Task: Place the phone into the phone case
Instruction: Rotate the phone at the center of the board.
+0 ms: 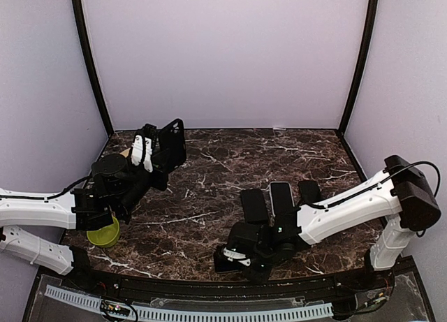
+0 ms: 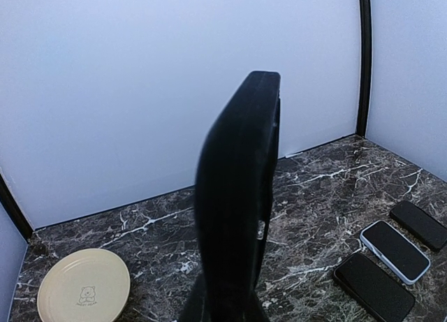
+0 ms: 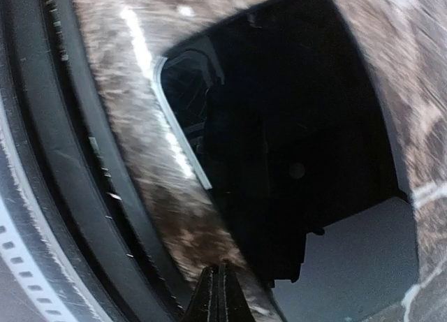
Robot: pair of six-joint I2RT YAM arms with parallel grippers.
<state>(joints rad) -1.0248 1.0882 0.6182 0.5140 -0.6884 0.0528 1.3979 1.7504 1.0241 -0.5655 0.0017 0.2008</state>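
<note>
Bare tabletop [image 1: 202, 196] lies open centrally; three phones [image 1: 281, 195] clutter the right.

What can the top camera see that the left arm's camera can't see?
Only the top camera shows both arms: the left arm and the right arm, which is bent low near the front edge. It also shows a yellow-green round thing under the left arm. Only the left wrist camera shows the little animal drawn on the cream plate. Both show the black phone case held up in the left jaws, and three phones lying side by side on the marble table.
</note>
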